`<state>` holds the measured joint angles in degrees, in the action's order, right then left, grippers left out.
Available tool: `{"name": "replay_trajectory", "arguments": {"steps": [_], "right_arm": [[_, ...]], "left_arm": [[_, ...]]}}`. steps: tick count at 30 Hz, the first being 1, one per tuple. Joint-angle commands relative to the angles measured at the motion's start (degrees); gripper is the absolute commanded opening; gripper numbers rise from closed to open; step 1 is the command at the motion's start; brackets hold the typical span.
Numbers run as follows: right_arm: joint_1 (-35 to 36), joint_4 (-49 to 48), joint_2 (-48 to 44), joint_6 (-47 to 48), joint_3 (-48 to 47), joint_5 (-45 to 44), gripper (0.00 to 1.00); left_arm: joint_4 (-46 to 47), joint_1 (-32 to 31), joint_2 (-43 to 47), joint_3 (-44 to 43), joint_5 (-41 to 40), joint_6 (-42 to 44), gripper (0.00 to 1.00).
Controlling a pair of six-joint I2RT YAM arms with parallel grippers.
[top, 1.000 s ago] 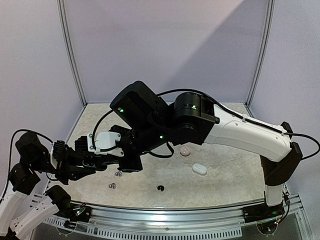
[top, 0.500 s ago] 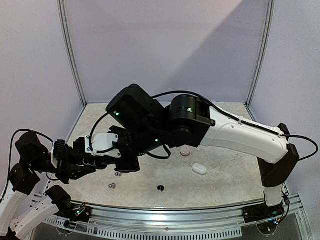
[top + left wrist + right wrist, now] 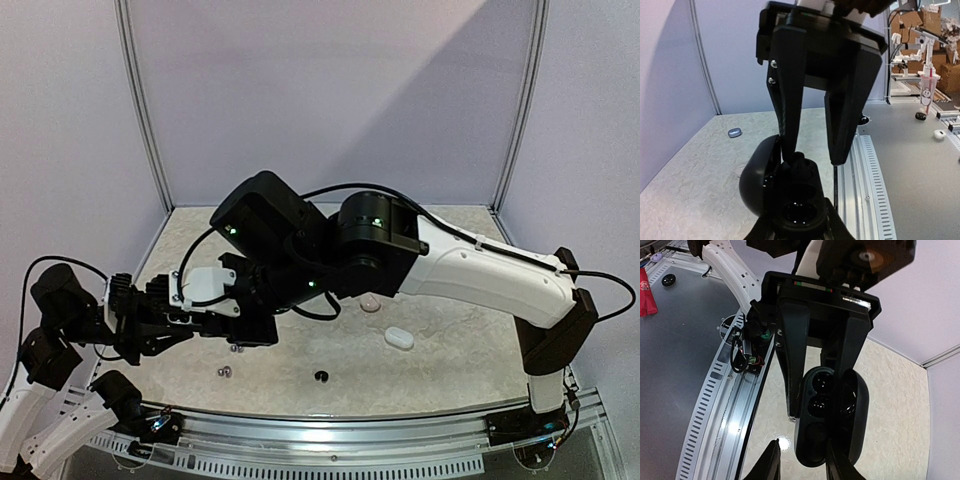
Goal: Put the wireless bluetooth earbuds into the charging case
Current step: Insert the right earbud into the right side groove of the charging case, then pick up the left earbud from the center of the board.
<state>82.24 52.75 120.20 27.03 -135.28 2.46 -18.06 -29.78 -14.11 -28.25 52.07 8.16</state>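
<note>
My left gripper (image 3: 796,216) is shut on an open black charging case (image 3: 799,205), lid (image 3: 756,185) swung to the left. My right gripper (image 3: 812,159) hangs open over the case, its fingers well apart. A black earbud (image 3: 799,163) sits in the case's far socket, against one right finger (image 3: 789,115). In the right wrist view my right gripper (image 3: 801,442) straddles the case (image 3: 816,432), which the left gripper (image 3: 817,397) holds. In the top view both grippers, left (image 3: 185,320) and right (image 3: 252,322), meet at the left; the case is hidden there.
Loose earbuds lie on the table: two small ones (image 3: 238,348) (image 3: 224,371) and a black one (image 3: 321,376). A white case (image 3: 399,338) and a pale piece (image 3: 371,302) lie to the right. The metal rail (image 3: 330,425) runs along the near edge.
My right arm has shifted a little left and settled over the case. My left gripper holds the case in nearly the same place.
</note>
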Motion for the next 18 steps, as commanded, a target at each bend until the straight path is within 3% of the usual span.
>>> {"name": "replay_trajectory", "arguments": {"steps": [1,7,11,14,18], "right_arm": [[-0.3,-5.9,-5.3,-2.2,3.6,1.2,0.32],[-2.7,-20.4,-17.1,-7.9,15.7,12.7,0.35],[-8.3,-26.2,-22.4,-15.7,24.2,14.6,0.37],[-15.5,-24.8,-23.1,-24.1,30.4,12.6,0.32],[-21.6,-16.9,-18.8,-28.2,35.6,8.0,0.24]], "left_arm": [[6.2,-0.5,0.1,3.0,-2.9,-9.9,0.00],[7.8,-0.4,-0.5,3.4,-3.2,-11.3,0.00],[7.8,-0.2,-0.4,3.4,-3.8,-11.6,0.00],[7.6,0.1,-0.1,3.4,-4.1,-11.4,0.00],[6.6,0.8,0.5,3.2,-4.6,-10.5,0.00]]}}
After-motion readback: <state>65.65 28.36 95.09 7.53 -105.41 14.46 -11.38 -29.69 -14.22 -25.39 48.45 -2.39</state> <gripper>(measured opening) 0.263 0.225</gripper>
